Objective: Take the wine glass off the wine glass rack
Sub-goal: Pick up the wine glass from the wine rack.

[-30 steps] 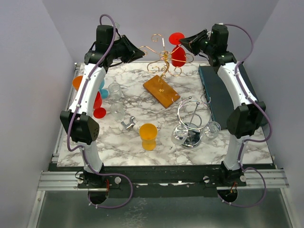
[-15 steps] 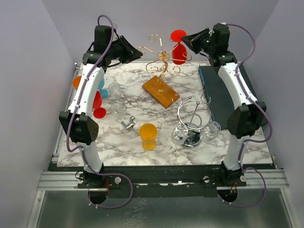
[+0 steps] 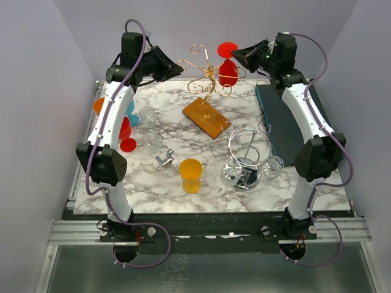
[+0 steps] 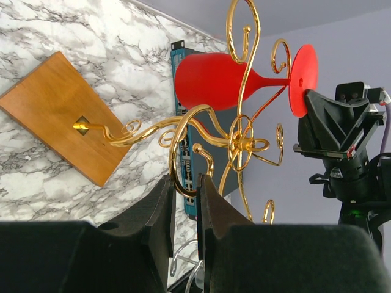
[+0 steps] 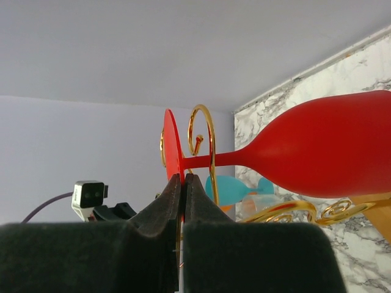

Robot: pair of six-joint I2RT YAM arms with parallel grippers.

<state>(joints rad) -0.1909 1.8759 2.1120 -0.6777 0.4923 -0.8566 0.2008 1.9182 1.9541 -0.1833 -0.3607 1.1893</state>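
A red wine glass (image 3: 228,72) hangs upside down on the gold wire rack (image 3: 208,79), its stem still inside a rack hook (image 5: 208,140). The rack stands on a wooden base (image 3: 208,117) at the back of the table. My right gripper (image 5: 182,178) is shut on the edge of the glass's round foot (image 5: 171,149); it shows in the top view (image 3: 239,54) just right of the foot. My left gripper (image 4: 185,183) is shut on a curled gold arm of the rack (image 4: 241,137), left of the rack in the top view (image 3: 177,66). The glass's bowl (image 4: 208,79) hangs down among the rack's arms.
A dark teal box (image 3: 284,122) lies along the right edge. A silver wire stand (image 3: 247,162) with clear glasses is at front right. An orange cup (image 3: 190,174) stands at front centre and clear glasses (image 3: 148,116) stand mid-left. Red, blue and orange glasses (image 3: 125,131) crowd the left edge.
The right gripper lifted the red glass slightly, then brought it back down to about where it was. The left gripper shifted a little left on the rack arm.
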